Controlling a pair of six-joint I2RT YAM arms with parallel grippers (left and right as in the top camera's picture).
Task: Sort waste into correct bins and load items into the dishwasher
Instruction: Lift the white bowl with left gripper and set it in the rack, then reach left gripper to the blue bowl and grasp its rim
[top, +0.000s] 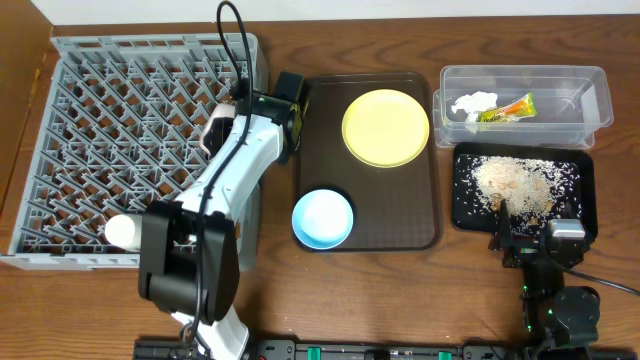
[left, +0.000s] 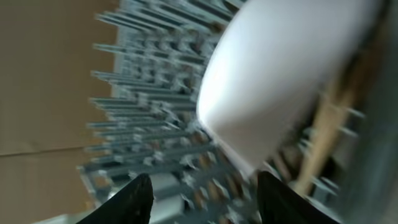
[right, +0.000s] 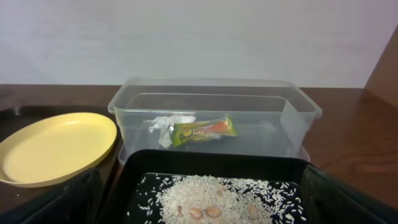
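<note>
Overhead, the large square grey plastic dish rack (top: 90, 140) fills the left of the counter (top: 400, 40). The left arm is bent over its right edge. A small white bowl (top: 124, 232) sits toward the middle of the rack's near edge.

On the left wrist camera, heavily blurred, the left pincer (left: 206, 190) has its two dark fingers (left: 138, 199) spread wide with nothing between them. The white bowl looms just beyond the tips, above the grey pegs.

Mid-counter, a dark-brown rectangular serving tray (top: 415, 215) carries a round yellow plate (top: 386, 127) at its far end. A light-blue bowl (top: 323, 218) sits at its near left corner.

To the right, a clear plastic rectangular tub (top: 560, 95) holds a crumpled white tissue (top: 473, 103). A small green-orange-yellow snack wrapper (top: 507, 109) touches the tissue.

Just in front of the tub, a shallow black rectangular tray (top: 470, 215) holds the loose whitish-beige rice-like scraps (top: 520, 180) heaped in its middle.

The right pincer (top: 506, 238) lies at the black tray's near edge. Its fingers are parted wide. The right wrist camera shows both of them, with tray, tub and plate.
</note>
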